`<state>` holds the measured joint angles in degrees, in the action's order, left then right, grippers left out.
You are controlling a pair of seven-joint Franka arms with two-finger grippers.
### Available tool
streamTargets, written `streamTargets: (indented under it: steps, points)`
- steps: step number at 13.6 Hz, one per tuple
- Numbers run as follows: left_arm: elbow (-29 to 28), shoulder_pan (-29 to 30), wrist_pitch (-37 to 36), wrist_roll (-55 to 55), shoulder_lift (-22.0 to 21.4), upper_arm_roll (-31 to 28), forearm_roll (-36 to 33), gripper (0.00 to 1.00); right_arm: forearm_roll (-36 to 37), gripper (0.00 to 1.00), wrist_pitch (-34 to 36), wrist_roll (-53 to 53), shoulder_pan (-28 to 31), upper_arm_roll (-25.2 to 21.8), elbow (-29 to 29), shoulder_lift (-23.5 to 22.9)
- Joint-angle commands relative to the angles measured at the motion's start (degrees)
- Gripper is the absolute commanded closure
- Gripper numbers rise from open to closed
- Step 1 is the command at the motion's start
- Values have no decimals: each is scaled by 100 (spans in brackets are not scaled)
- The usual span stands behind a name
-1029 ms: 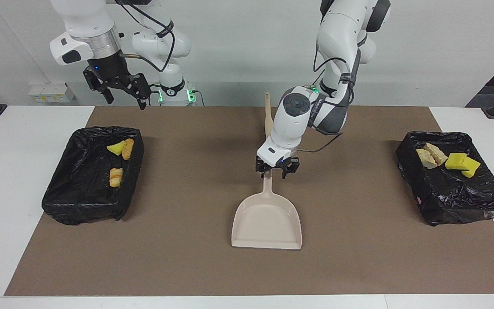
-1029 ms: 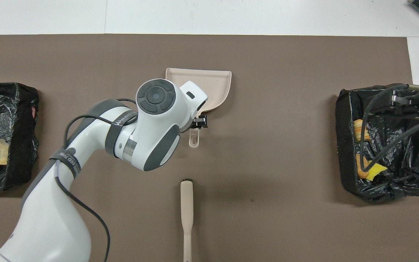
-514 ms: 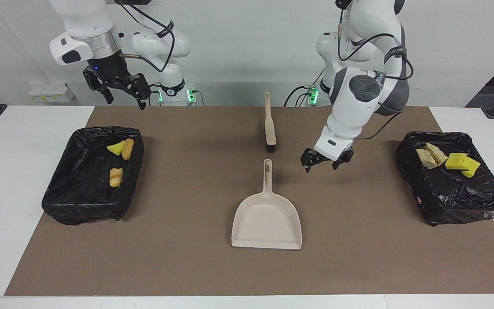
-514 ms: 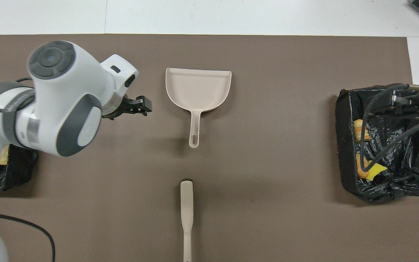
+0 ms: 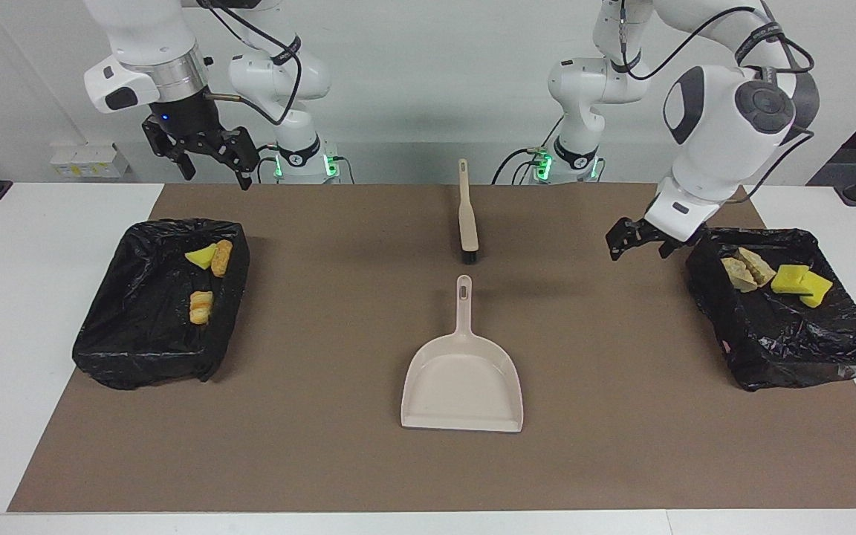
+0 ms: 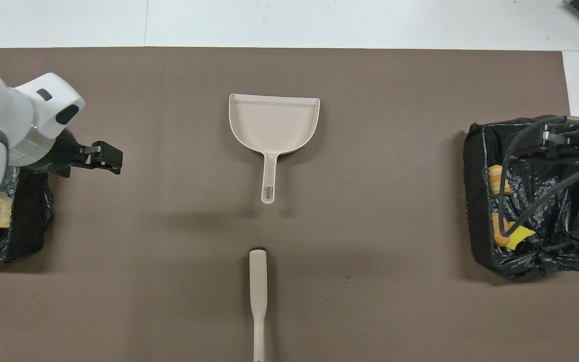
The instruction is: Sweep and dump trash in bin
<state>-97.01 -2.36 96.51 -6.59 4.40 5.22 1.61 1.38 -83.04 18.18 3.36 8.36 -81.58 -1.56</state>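
The trash lies in two black-lined bins. The bin (image 5: 138,364) (image 6: 475,201) at the right arm's end holds a yellow bit (image 5: 201,257) and two bread pieces (image 5: 200,306). The bin (image 5: 792,357) (image 6: 33,211) at the left arm's end holds bread (image 5: 746,269) and yellow bits (image 5: 799,281). A beige dustpan (image 5: 462,379) (image 6: 274,125) lies flat mid-mat and holds nothing. My left gripper (image 5: 640,249) (image 6: 112,160) hangs open over the mat beside its bin. High up at its own end, my right gripper (image 5: 216,171) (image 6: 551,143) waits open.
A beige brush (image 5: 467,215) (image 6: 258,296) lies on the brown mat (image 5: 324,446), nearer to the robots than the dustpan and in line with its handle. White table (image 5: 12,297) borders the mat at both ends.
My left gripper has let go of the dustpan's handle, risen and swung away to the bin at its own end. The dustpan stays flat on the mat. The right arm has not moved.
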Motion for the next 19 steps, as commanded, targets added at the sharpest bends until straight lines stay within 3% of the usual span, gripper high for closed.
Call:
streamTargets:
  steps: [1, 8, 19]
  points:
    - [-47, 314, -115, 351, -272, 58, -169, 0, -41, 0, 24, -78, 51, 7, -121, 112]
    - [497, 657, -519, 431, -501, 57, -320, 0, -50, 0, 51, -96, 69, 8, -121, 112]
    - [508, 753, -625, 519, -563, 23, -302, 0, -50, 0, 51, -96, 86, 16, -121, 103]
